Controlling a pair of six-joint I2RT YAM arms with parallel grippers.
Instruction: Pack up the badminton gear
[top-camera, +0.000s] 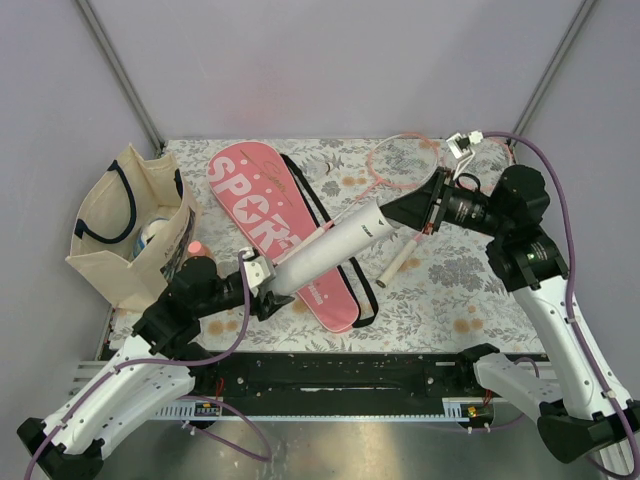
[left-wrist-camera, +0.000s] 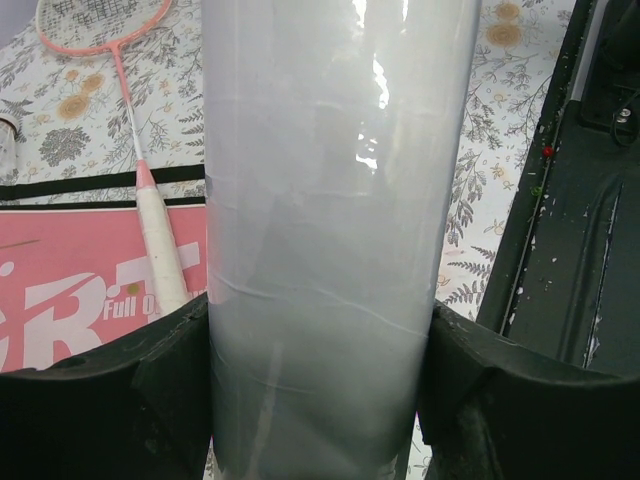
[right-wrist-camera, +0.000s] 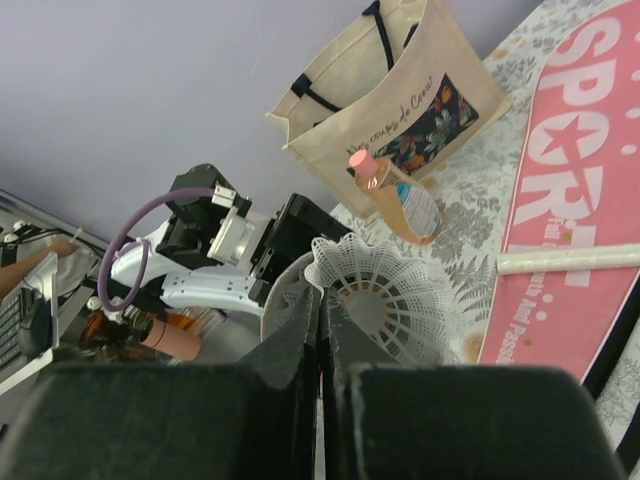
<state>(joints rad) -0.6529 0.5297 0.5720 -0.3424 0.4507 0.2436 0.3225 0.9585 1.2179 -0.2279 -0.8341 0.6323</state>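
The long white tube (top-camera: 330, 250) slants over the pink "SPORT" cover (top-camera: 270, 215). My left gripper (top-camera: 262, 285) is shut on the tube's lower end; in the left wrist view the tube (left-wrist-camera: 320, 200) fills the space between the fingers (left-wrist-camera: 150, 390). My right gripper (top-camera: 395, 212) is at the tube's upper mouth, shut on the skirt rim of a white mesh shuttlecock (right-wrist-camera: 395, 290) sitting at the tube opening (right-wrist-camera: 285, 290). One pink-framed racket (top-camera: 400, 160) lies at the back right, its white handle (top-camera: 397, 255) beside the cover. I see a second racket, partly hidden behind my right gripper.
A beige tote bag (top-camera: 125, 225) with navy handles stands at the left. A small orange bottle with a pink cap (top-camera: 196, 247) lies beside it, also in the right wrist view (right-wrist-camera: 395, 195). A black rail (top-camera: 330, 370) runs along the near table edge.
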